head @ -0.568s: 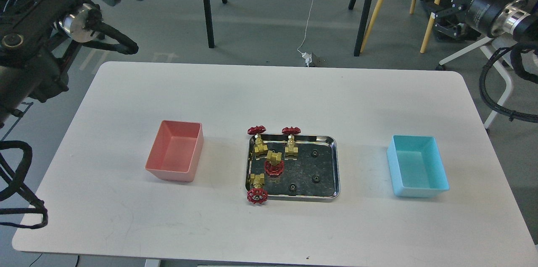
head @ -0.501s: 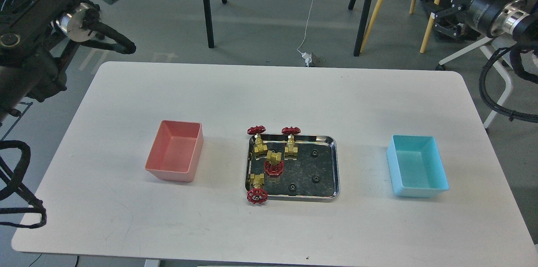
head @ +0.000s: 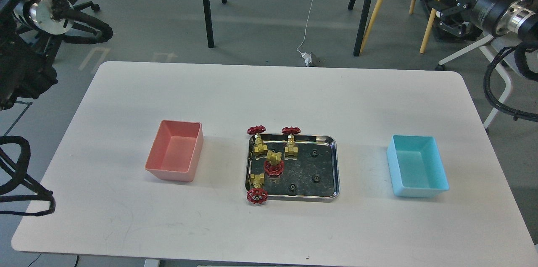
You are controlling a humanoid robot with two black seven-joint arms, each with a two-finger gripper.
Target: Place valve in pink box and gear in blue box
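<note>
Four valves with red handwheels lie in the left half of a shiny steel tray at the table's middle: two at the back, one in the middle, one at the front left corner. Three small black gears lie in its right half. The pink box stands left of the tray and shows nothing inside. The blue box stands right of it, likewise. My right gripper is high at the far right, dark, well off the table. My left arm's far end leaves the top edge.
The white table has rounded corners. Beyond its far edge stand black tripod legs, wooden legs and a white chair base. My left arm's cable loop hangs at the left edge.
</note>
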